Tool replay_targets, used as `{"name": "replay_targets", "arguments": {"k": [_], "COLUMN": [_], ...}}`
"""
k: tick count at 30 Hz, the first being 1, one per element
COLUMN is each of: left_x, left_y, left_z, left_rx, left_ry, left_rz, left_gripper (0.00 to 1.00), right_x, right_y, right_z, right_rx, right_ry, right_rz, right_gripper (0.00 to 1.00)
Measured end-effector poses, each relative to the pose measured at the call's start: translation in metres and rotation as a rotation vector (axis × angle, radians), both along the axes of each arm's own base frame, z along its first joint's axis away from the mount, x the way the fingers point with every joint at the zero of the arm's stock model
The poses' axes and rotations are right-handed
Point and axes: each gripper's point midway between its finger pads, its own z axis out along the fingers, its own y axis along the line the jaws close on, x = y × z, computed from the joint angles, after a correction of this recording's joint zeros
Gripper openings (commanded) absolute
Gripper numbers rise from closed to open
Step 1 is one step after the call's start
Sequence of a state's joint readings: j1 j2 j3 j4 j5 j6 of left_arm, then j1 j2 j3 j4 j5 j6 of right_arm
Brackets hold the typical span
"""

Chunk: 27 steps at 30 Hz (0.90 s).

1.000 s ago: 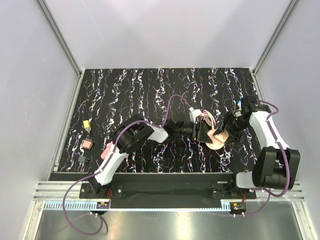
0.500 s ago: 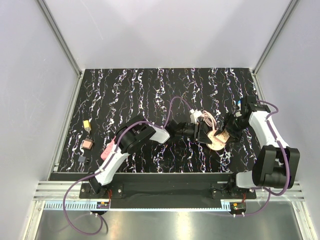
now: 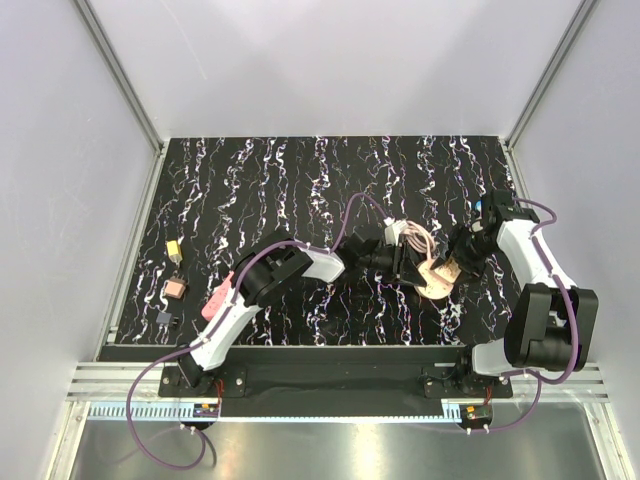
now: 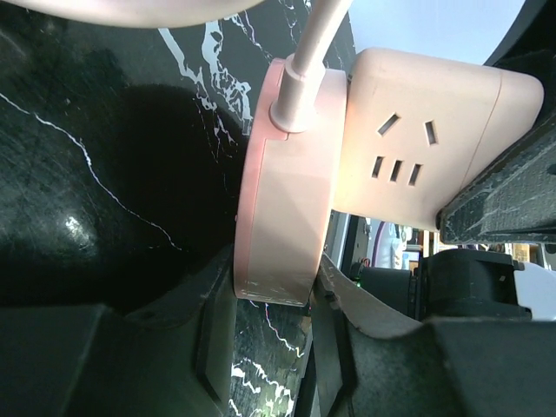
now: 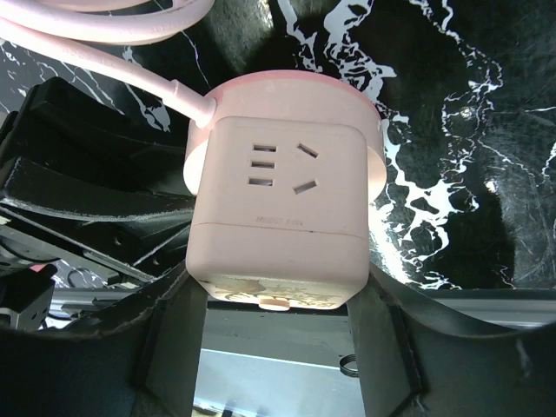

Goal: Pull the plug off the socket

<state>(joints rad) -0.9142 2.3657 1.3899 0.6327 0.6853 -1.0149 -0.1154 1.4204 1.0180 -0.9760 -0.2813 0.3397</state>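
A pink cube socket (image 3: 440,272) sits joined to a pink round plug disc (image 4: 285,187) with a pink cord (image 4: 314,48). The two are mated face to face, with no gap showing. My left gripper (image 3: 405,264) comes in from the left and is shut on the disc's edge, which sits between its fingers (image 4: 274,300). My right gripper (image 3: 457,266) comes in from the right and is shut on the cube (image 5: 282,208), one finger (image 5: 169,339) on each side. The cube's outlet face (image 4: 417,143) is bare.
The pink cord lies coiled (image 3: 417,240) just behind the socket. Three small items lie at the table's left edge: a yellow one (image 3: 173,248), a pinkish-brown one (image 3: 175,288) and a dark one (image 3: 165,318). Grey walls enclose the marbled black table (image 3: 300,180).
My left arm has pushed a little to the right, and the left gripper and socket have shifted slightly right and back. The right gripper has barely moved. The left gripper has closed on the disc; the right grip is unchanged.
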Motion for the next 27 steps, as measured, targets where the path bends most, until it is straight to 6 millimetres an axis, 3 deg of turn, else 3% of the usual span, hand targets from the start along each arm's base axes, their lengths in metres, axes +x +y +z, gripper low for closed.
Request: {"name": "replay_targets", "arguments": {"k": [3, 5, 9, 13, 16, 17, 23, 24, 25, 27], "left_x": [0.001, 0.001, 0.000, 0.000, 0.000, 0.001, 0.004, 0.004, 0.005, 0.006], "left_y": [-0.001, -0.003, -0.004, -0.004, -0.005, -0.006, -0.008, -0.009, -0.009, -0.009], "left_z": [0.000, 0.001, 0.001, 0.001, 0.001, 0.001, 0.000, 0.000, 0.000, 0.000], "left_rx": [0.005, 0.006, 0.011, 0.014, 0.023, 0.027, 0.070, 0.073, 0.079, 0.089], "left_ry": [0.001, -0.006, -0.008, -0.008, -0.003, -0.003, 0.025, 0.028, 0.033, 0.039], "left_rz": [0.001, 0.002, 0.002, 0.001, 0.000, 0.000, 0.005, 0.005, 0.008, 0.016], "left_gripper": [0.00, 0.00, 0.00, 0.00, 0.00, 0.00, 0.00, 0.00, 0.00, 0.00], "right_x": [0.002, 0.004, 0.005, 0.005, 0.005, 0.006, 0.010, 0.010, 0.010, 0.010], "right_y": [-0.001, -0.002, -0.004, -0.006, -0.008, -0.009, -0.012, -0.012, -0.013, -0.013], "right_z": [-0.001, -0.003, -0.007, -0.008, -0.009, -0.009, -0.010, -0.010, -0.010, -0.010], "right_rx": [-0.006, -0.009, -0.016, -0.027, -0.042, -0.046, -0.060, -0.061, -0.065, -0.071], "right_ry": [0.002, 0.003, 0.014, 0.014, 0.015, 0.015, -0.004, -0.008, -0.011, -0.020], "right_rz": [-0.005, -0.006, -0.008, -0.011, -0.015, -0.019, -0.033, -0.035, -0.038, -0.042], "right_gripper": [0.77, 0.80, 0.80, 0.74, 0.65, 0.51, 0.19, 0.05, 0.00, 0.00]}}
